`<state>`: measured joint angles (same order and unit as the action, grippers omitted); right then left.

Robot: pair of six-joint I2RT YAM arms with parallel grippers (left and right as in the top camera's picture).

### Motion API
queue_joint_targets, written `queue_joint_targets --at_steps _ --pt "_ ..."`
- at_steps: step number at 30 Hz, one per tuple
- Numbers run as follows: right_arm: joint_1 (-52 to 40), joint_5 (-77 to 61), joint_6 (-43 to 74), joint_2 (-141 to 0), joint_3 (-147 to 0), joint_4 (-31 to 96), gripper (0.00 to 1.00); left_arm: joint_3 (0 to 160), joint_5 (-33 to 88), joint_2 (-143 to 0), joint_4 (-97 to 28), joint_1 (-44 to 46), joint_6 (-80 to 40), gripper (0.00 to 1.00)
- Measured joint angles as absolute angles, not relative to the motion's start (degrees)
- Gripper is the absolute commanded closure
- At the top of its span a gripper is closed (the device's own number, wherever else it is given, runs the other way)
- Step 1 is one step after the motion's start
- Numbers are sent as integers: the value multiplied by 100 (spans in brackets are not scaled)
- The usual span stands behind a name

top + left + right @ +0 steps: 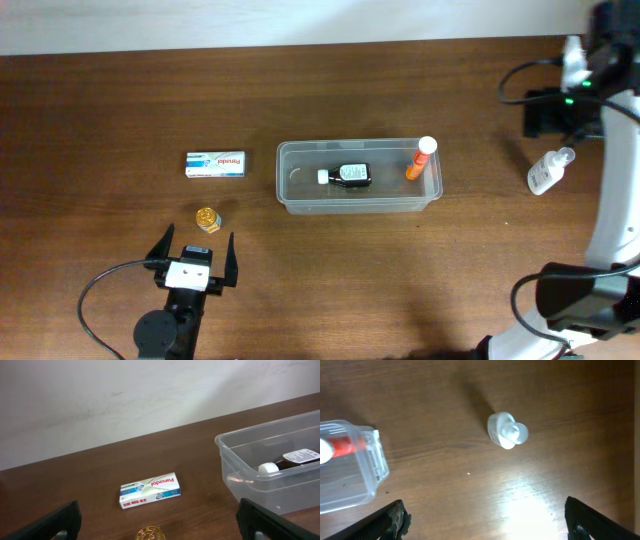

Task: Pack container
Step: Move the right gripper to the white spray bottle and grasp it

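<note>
Inside translucent container (272, 491), half-obscured bottle (300, 456)

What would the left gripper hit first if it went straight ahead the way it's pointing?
Most likely the white wall at the back, passing over the small gold-topped bottle, which sits just ahead of the open left gripper, roughly in line with the gap between its fingers. The Panadol box lies further along. The gripper is high enough to pass over both.

Black left gripper (200, 238), white mount (188, 272), black cable (95, 286)

Container (360, 205): clear, translucent. Bottle (353, 176): dark, white cap. Tube (419, 162): orange, white cap. Box (216, 164): white-blue, red lettering. Jar (207, 217): gold top. Table (100, 100): dark brown woodgrain.
</note>
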<state>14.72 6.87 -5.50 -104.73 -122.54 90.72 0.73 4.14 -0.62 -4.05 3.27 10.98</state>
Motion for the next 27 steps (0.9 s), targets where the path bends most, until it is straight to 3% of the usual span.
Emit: queue_joint_targets --at_steps 10,27 --pt "2416 255 -1164 -10473 -11557 8005 4 73 414 -62 -405 327 1098 1" --pt "2965 -495 -2504 -10606 -9852 6624 1 73 414 -62 -405 327 1098 1"
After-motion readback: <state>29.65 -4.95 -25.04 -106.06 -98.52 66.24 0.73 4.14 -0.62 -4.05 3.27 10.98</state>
